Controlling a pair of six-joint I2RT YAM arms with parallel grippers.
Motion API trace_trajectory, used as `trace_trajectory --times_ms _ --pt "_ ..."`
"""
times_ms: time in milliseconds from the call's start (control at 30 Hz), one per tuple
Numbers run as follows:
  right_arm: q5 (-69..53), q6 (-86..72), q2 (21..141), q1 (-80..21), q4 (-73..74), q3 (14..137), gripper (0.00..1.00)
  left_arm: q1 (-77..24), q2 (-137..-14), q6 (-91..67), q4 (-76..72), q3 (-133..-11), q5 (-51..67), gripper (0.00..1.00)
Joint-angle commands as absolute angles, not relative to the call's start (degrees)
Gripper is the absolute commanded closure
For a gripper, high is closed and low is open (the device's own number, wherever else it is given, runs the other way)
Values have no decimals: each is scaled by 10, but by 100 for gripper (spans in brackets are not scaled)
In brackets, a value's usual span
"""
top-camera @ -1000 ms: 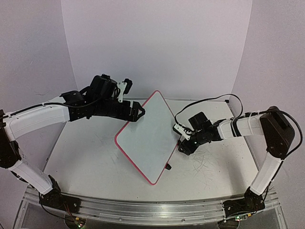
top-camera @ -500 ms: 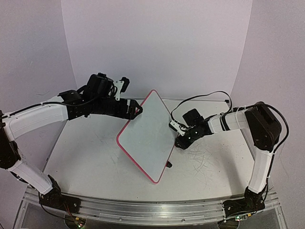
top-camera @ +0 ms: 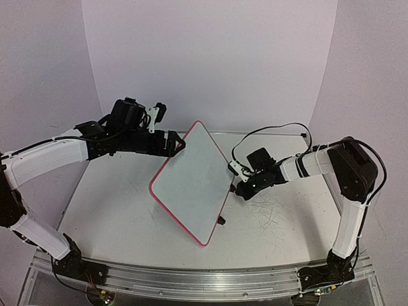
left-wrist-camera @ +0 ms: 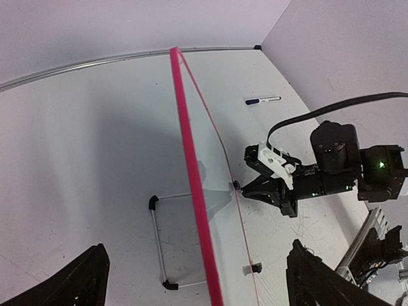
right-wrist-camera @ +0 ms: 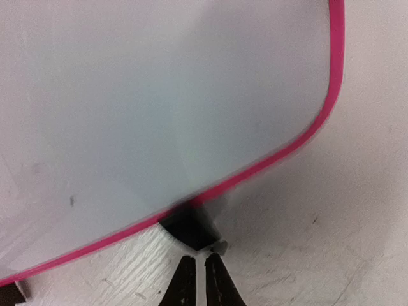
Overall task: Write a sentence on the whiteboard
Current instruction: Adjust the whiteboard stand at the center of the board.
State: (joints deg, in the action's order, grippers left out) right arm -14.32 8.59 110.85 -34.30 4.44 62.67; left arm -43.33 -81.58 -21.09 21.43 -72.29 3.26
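The whiteboard (top-camera: 191,185) stands tilted on its wire stand (left-wrist-camera: 158,239) in the middle of the table (top-camera: 108,210), its face plain white. Since a second ago it has slid a little to the left. The left claw (top-camera: 179,144) is at the board's upper left edge, fingers spread wide with the pink frame between them, and has drawn back leftward. The right claw (top-camera: 237,189), tips pressed together, has moved in to the board's right edge, just by a black foot (right-wrist-camera: 188,228). A marker (left-wrist-camera: 261,100) lies near the table's back edge.
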Motion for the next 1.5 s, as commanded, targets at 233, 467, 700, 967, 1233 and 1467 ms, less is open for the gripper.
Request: trace_trajectory --times_ms 233,467,700,967,1233,1467 --pt "-154 4 994 -396 -21 508 62 -433 -804 -219 195 -732 39 2" --pt "-201 19 956 -490 -74 457 40 -432 -796 -218 194 -735 8 2" --pt "-172 30 1020 -535 -88 486 38 -432 -779 -222 196 -728 9 2" --pt "-106 24 1050 -565 -102 495 60 -432 -755 -227 198 -710 6 1" --pt "-52 -32 1054 -584 -138 488 88 -432 -758 -223 198 -712 -13 1" --pt "-4 -112 1052 -584 -186 469 100 -432 -764 -227 198 -726 -22 1"
